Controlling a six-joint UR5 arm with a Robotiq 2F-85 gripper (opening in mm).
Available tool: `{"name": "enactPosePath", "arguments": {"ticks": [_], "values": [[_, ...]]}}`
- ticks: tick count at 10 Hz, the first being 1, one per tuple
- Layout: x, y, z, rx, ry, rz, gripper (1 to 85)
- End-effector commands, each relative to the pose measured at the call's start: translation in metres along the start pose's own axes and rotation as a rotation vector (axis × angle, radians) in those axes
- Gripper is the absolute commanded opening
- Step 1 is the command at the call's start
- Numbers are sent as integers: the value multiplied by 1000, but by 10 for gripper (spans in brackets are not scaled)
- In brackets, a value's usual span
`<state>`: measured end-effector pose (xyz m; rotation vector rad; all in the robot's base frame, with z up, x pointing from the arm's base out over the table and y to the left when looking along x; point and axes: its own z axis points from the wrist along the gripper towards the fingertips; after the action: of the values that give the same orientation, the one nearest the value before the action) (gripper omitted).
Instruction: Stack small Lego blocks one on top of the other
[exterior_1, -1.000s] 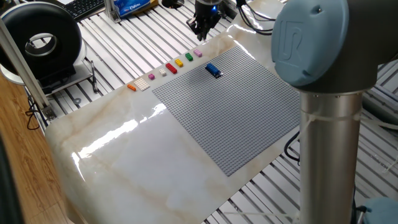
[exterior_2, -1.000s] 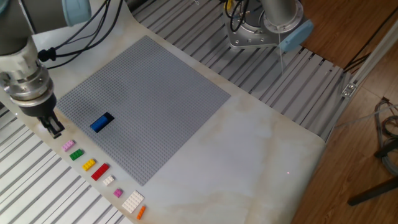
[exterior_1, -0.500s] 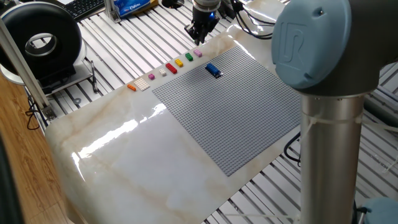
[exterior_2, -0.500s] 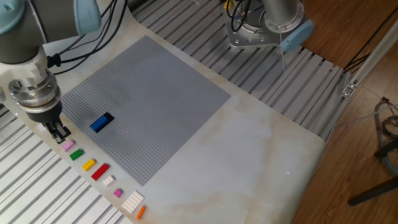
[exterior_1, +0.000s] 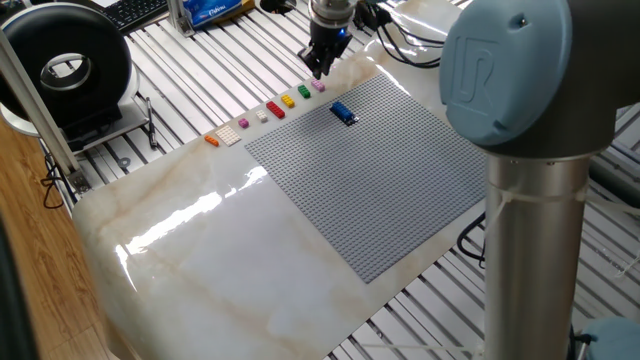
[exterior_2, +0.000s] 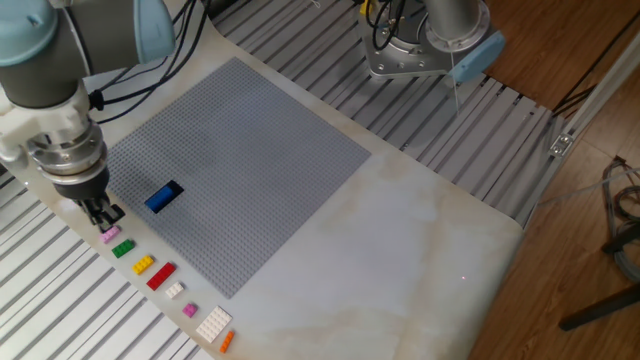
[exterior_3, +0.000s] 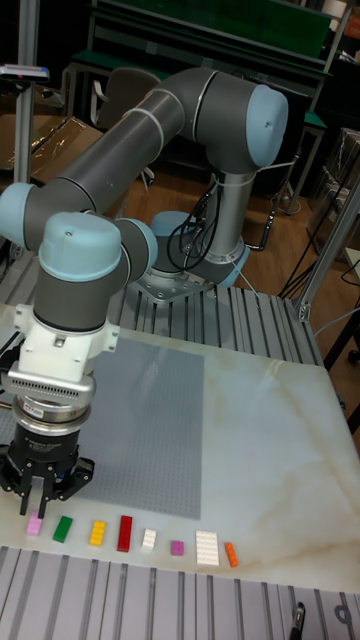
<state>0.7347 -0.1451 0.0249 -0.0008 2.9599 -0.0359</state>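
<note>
In the tall fixed view the bricks lie in a row along the marble table (exterior_3: 270, 440) edge, left to right: pink-purple brick (exterior_3: 34, 524), green brick (exterior_3: 63, 529), yellow brick (exterior_3: 97, 533), red brick (exterior_3: 124, 532), a small white brick (exterior_3: 149, 540), a small magenta brick (exterior_3: 177, 547), a larger white plate (exterior_3: 206, 548) and an orange brick (exterior_3: 231, 554). This view does not show the blue brick (exterior_2: 163, 196); the arm body blocks it. The other fixed view shows it on the grey baseplate (exterior_2: 240, 150), at roughly 2 o'clock from the pink-purple brick and well apart from it. One fixed view shows the blue brick with a dark layer at one end; whether that is a separate black brick cannot be determined. One fixed view also shows a black ring-shaped device (exterior_1: 62, 68) at the left and a blue-labelled box (exterior_1: 210, 10) at the top edge; its writing is too small to read. The large arm joint (exterior_1: 525, 70) at the right carries an embossed "UR" mark. The gripper (exterior_3: 42, 492) hangs directly above the pink-purple brick, at its 12 o'clock. The jaws stand only slightly parted, the fingertips close over the brick and holding nothing; contact with the brick cannot be confirmed.
</note>
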Motion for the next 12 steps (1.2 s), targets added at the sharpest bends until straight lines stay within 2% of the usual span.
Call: {"name": "enactPosePath", "arguments": {"ticks": [1, 4, 12], "values": [[3, 1, 5, -8, -7, -25, 260], [3, 7, 7, -35, -16, -34, 263], [1, 8, 15, -45, -35, -50, 277]]}}
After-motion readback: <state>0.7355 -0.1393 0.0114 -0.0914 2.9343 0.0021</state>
